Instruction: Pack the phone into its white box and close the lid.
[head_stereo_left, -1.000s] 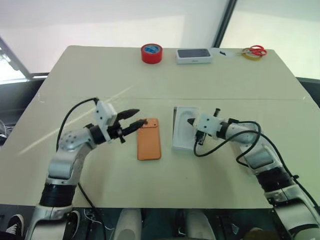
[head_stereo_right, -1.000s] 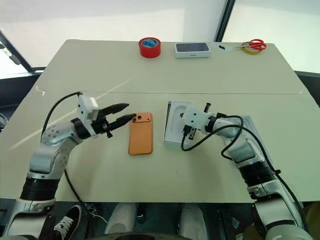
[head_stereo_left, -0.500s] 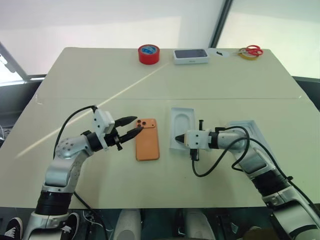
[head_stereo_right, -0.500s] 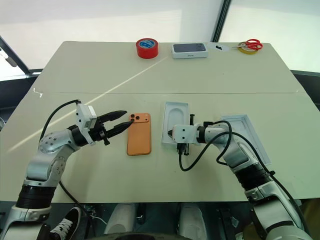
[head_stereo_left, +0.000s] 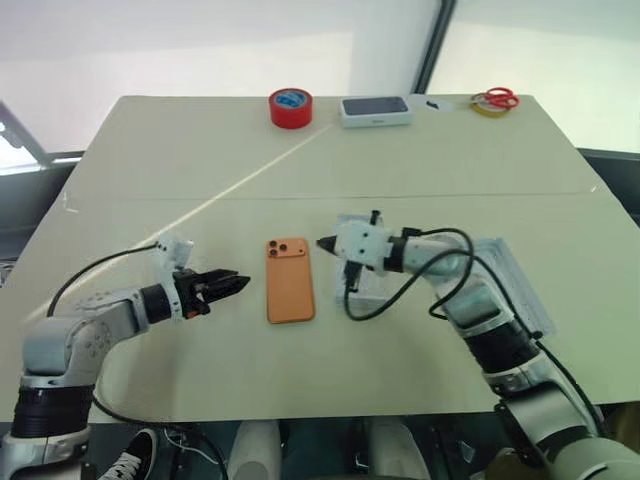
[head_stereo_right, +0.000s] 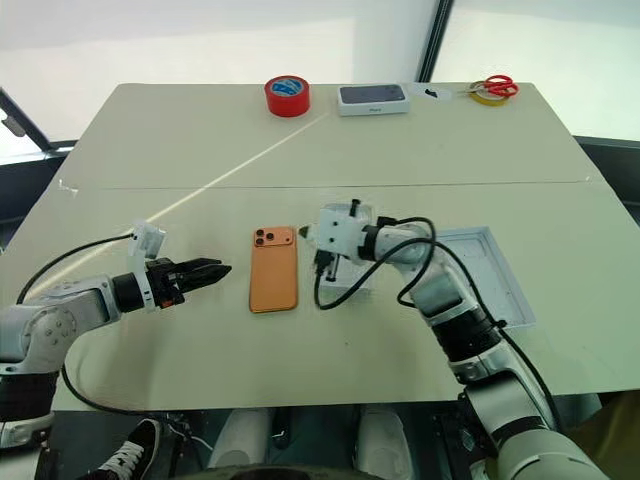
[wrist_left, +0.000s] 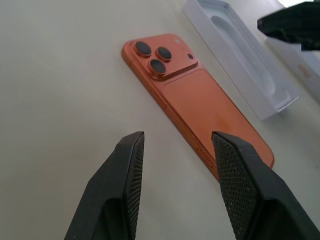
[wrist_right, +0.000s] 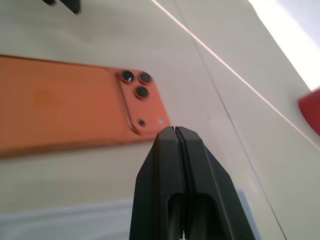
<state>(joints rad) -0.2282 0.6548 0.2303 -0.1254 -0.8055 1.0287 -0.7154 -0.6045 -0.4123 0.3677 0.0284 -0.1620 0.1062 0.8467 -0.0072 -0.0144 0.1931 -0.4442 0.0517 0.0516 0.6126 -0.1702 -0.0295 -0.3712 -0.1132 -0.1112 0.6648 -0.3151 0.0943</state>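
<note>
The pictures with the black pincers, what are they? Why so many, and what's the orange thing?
It is a robot with two arms. Two pictures come from cameras in its head, looking down at a table. The close-up ones come from small cameras on each wrist. The left gripper is open and empty; the right gripper is shut and holds nothing. The orange thing is a phone, lying camera side up between them. Beside it sits the white box it goes in, and the lid lies farther right. At the far edge are red tape, another phone box and scissors.
</note>
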